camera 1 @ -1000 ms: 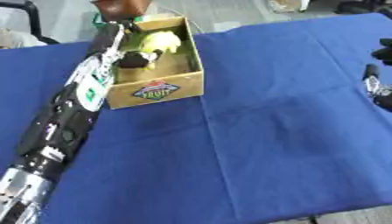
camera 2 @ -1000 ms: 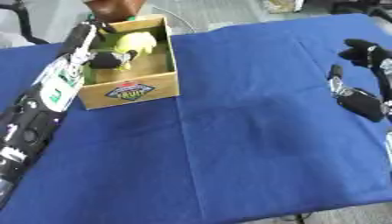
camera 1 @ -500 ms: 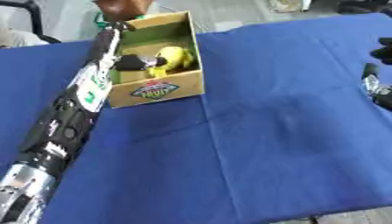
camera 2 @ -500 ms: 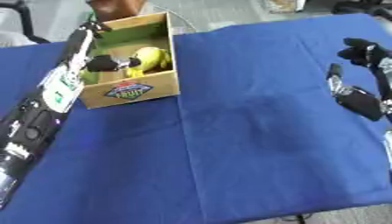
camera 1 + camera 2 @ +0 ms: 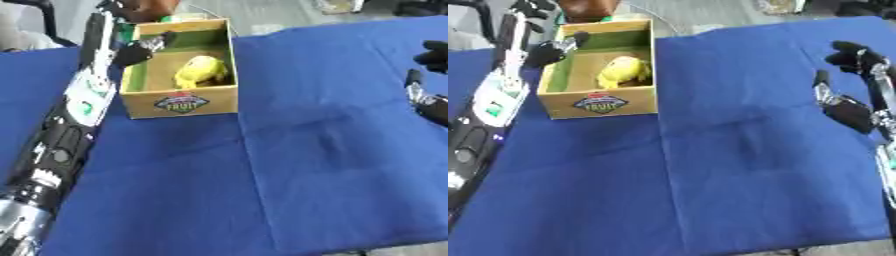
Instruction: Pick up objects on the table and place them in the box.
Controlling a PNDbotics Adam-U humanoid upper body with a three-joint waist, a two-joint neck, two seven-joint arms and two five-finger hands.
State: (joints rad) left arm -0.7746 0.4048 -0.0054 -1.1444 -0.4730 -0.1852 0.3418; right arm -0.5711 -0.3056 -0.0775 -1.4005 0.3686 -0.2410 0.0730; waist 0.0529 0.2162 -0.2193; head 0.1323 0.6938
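Observation:
A cardboard box (image 5: 182, 103) with a fruit label stands on the blue cloth left of centre. Inside it lies a yellow object (image 5: 200, 71), free of any hand. My left arm runs up the left side, and my left hand (image 5: 136, 50) hangs over the box's left wall, fingers relaxed and holding nothing. My right hand (image 5: 853, 59) sits idle at the right edge above the cloth, fingers up and empty.
Blue cloth (image 5: 297, 165) covers the table, with a fold line running down its middle. A brown rounded thing (image 5: 588, 8) stands just behind the box. Beyond the far table edge is grey floor.
My left hand has drawn back from inside the box to its left wall, leaving the yellow object lying there. The right hand has stayed where it was.

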